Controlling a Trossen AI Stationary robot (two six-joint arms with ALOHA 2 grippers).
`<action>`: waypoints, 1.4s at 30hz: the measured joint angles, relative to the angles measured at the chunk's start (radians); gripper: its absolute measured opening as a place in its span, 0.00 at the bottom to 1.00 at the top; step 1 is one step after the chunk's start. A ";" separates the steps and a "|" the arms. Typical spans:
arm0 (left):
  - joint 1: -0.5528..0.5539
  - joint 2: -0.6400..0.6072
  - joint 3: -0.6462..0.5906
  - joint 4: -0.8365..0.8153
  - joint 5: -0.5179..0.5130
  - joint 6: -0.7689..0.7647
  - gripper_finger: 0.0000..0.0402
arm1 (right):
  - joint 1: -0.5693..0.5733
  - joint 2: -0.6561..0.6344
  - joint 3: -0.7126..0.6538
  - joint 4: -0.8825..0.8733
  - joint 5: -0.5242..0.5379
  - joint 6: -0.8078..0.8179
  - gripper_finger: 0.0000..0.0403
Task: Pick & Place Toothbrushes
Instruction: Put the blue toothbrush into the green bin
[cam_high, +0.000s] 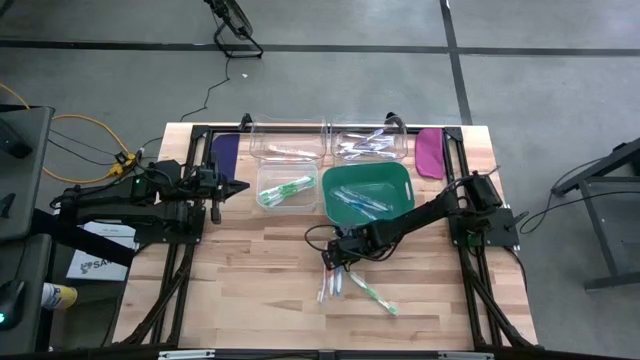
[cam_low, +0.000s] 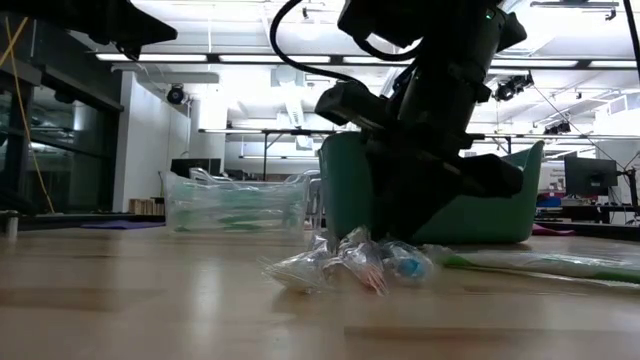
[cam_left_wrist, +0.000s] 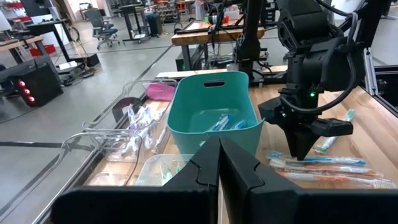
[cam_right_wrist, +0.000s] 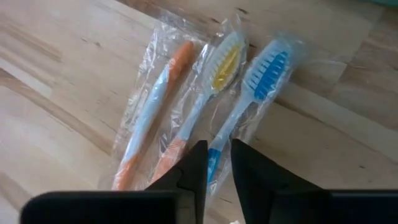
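Right gripper (cam_right_wrist: 217, 167): down over the loose wrapped toothbrushes near the middle of the tabletop, toward its front edge; fingers drawn close with the blue toothbrush (cam_right_wrist: 249, 102) handle in the narrow gap between them, whether they already pinch it I cannot tell
Long axis: the blue toothbrush runs straight away from the gripper, bristle head farthest off, so the fingers straddle the handle crosswise
Neighbours: a yellow-bristled toothbrush (cam_right_wrist: 208, 87) and an orange one (cam_right_wrist: 155, 106) lie just beside it, roughly parallel, wrappers touching; likely to drag along
Green toothbrush (cam_high: 372, 294): lies apart, toward the front edge
Green tub (cam_high: 395, 178): behind the gripper toward the back edge, some toothbrushes already inside
Left gripper (cam_left_wrist: 219, 168): pressed together, empty, waiting by the left edge, well apart
Nearer arm: the right
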 joint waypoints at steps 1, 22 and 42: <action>0.000 0.000 0.000 0.000 0.000 0.000 0.01 | 0.000 0.000 0.000 0.000 -0.007 -0.005 0.15; 0.000 0.000 0.000 0.000 -0.003 0.000 0.01 | 0.000 -0.101 0.000 0.008 -0.046 -0.058 0.01; 0.000 0.000 0.000 0.000 -0.004 -0.002 0.01 | -0.025 -0.362 0.000 -0.127 -0.018 -0.218 0.01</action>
